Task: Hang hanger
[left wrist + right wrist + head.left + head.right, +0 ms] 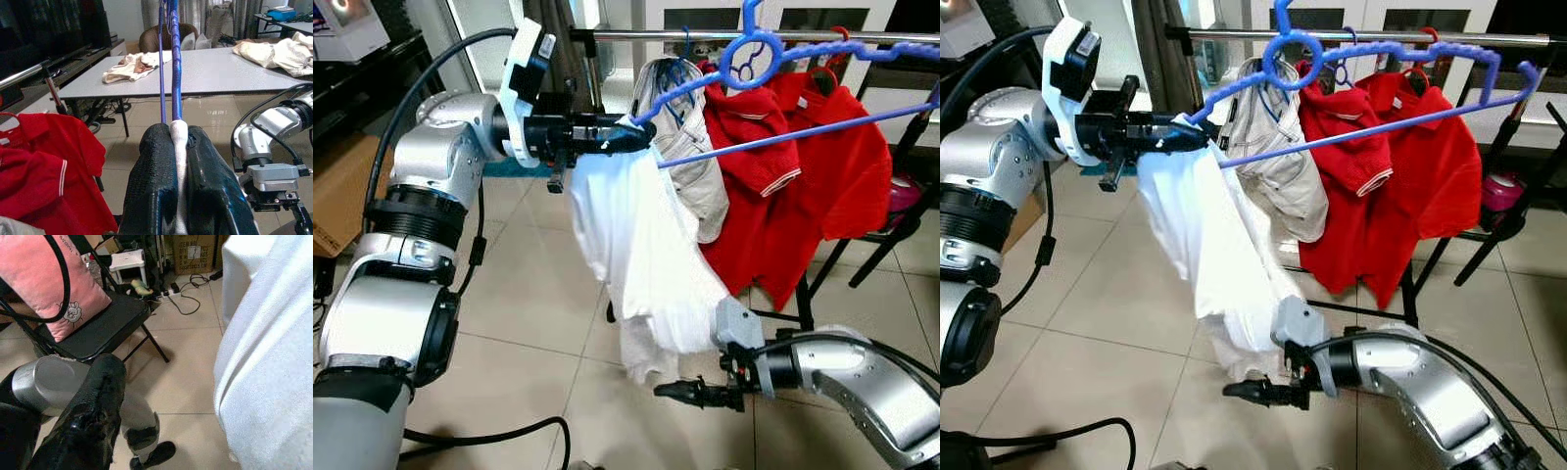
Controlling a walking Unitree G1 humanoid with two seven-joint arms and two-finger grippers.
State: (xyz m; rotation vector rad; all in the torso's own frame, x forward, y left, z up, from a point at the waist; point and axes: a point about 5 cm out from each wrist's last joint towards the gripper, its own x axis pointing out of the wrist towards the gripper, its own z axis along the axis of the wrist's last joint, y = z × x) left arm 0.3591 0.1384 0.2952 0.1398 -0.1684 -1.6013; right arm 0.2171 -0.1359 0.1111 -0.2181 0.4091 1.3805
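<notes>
We stand facing a metal rail [646,35] that runs left to right across the far top of the scene. Two red polo shirts [773,186] and a beige garment [690,147] already hang from it, crowded together toward the right, with the bare stretch of rail at its left end. Below lies open tiled floor [529,294], with a cardboard box [337,196] at the far left edge and black folding chair legs [871,245] at the right behind the red shirts.

Our left gripper [631,137] is raised high, near the left end of the rail, its two black fingers [151,181] pressed tight on a fold of the white shirt [641,255] and on the end of the blue hanger [754,69]. The hanger slants up and to the right from that grip; its ring-shaped top sits just below the rail, and we cannot tell whether its hook is over the rail. The white shirt droops from the gripper in a long bunch toward the floor.

Our right gripper [680,392] is low and near us, just beside the shirt's bottom hem, pointing left, with nothing between its fingers; we cannot tell how far apart they stand.
</notes>
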